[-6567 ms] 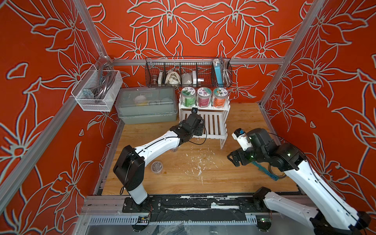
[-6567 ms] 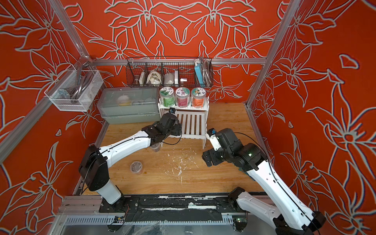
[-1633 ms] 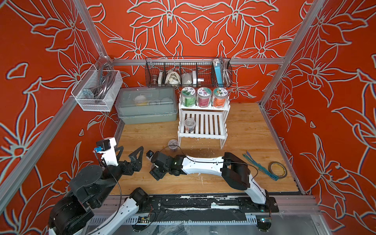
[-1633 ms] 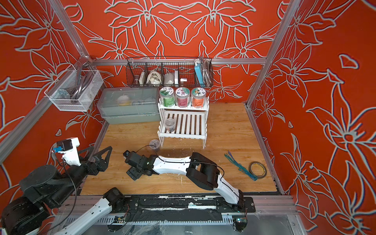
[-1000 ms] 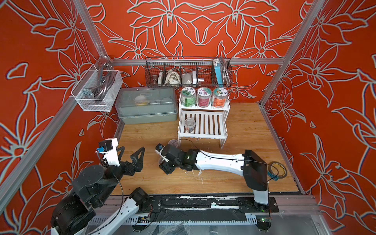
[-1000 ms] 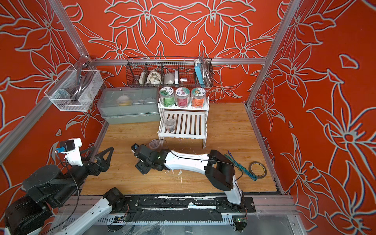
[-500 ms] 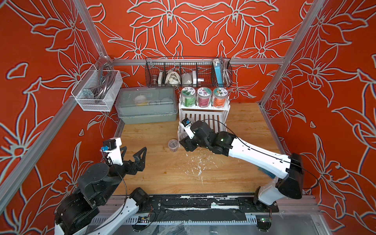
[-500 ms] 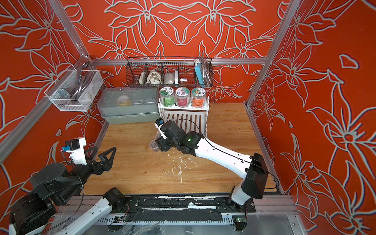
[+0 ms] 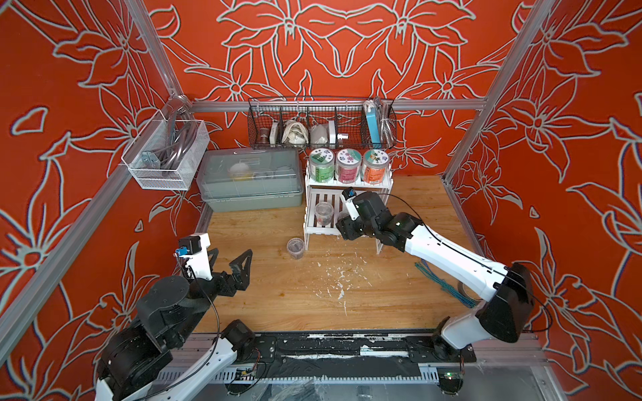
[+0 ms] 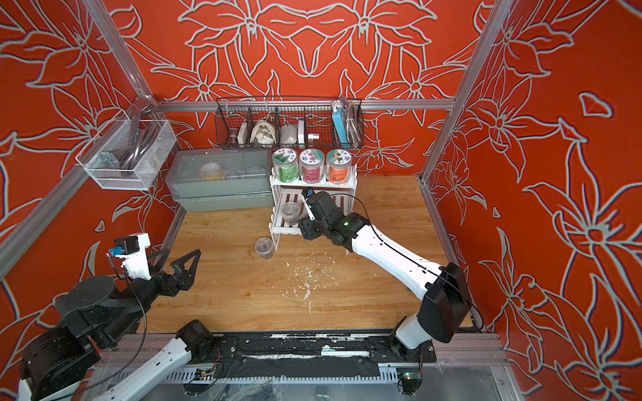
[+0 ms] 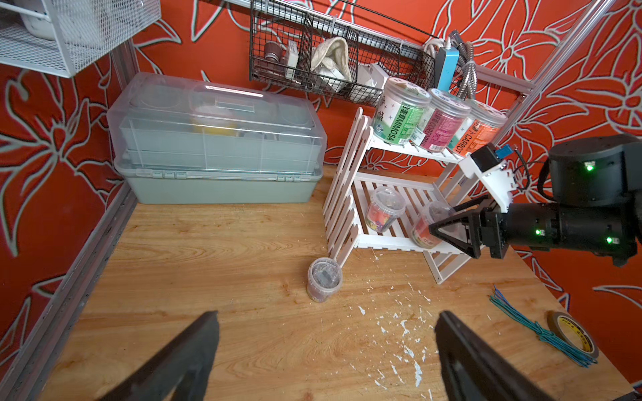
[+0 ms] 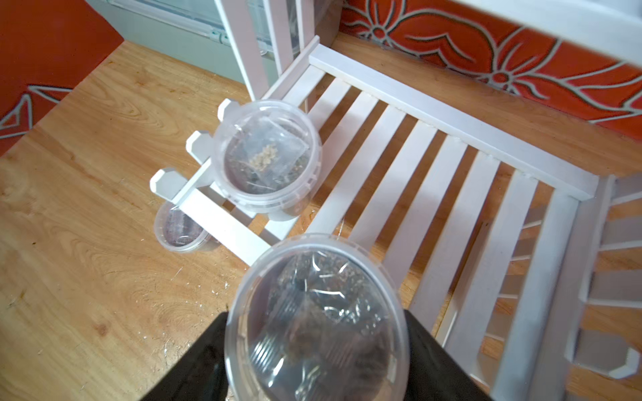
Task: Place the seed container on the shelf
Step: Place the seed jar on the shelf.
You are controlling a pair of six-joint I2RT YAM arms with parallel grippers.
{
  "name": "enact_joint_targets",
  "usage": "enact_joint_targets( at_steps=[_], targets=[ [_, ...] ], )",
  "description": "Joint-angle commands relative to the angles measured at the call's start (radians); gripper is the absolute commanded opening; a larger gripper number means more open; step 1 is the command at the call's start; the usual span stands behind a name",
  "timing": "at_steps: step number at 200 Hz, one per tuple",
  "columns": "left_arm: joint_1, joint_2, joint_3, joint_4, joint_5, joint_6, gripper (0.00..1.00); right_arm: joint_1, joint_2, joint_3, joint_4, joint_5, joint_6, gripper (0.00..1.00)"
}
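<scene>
We've brought the seed container (image 12: pixel 312 312), clamped in the right gripper (image 12: pixel 319 357), over the shelf (image 12: pixel 451 119) (3 o'clock of the placed tub (image 12: pixel 265 156)); release next.

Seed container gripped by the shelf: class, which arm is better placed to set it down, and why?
Right. The right pincer grips the seed container at the shelf's lower tier; the left pincer hangs open and empty, high over the table's front left.
</scene>
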Motion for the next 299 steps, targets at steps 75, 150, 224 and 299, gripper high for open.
enact_joint_targets(
  at_steps=[75, 150, 224, 299],
  targets=[
    [0.006, 0.009, -0.014, 0.023, 0.009, -0.003, 0.96, -0.064, 0.051, 0.016, 0.069, -0.056, 0.005, 0.68],
    [0.006, 0.004, -0.02, 0.027, 0.021, -0.012, 0.96, -0.072, 0.091, 0.021, 0.1, -0.032, 0.005, 0.69],
    [0.007, 0.0, -0.034, 0.036, 0.029, -0.015, 0.96, -0.079, 0.12, 0.011, 0.131, -0.047, 0.025, 0.71],
    [0.007, -0.001, -0.043, 0.046, 0.043, -0.02, 0.96, -0.081, 0.108, 0.022, 0.104, 0.004, 0.02, 0.87]
  ],
)
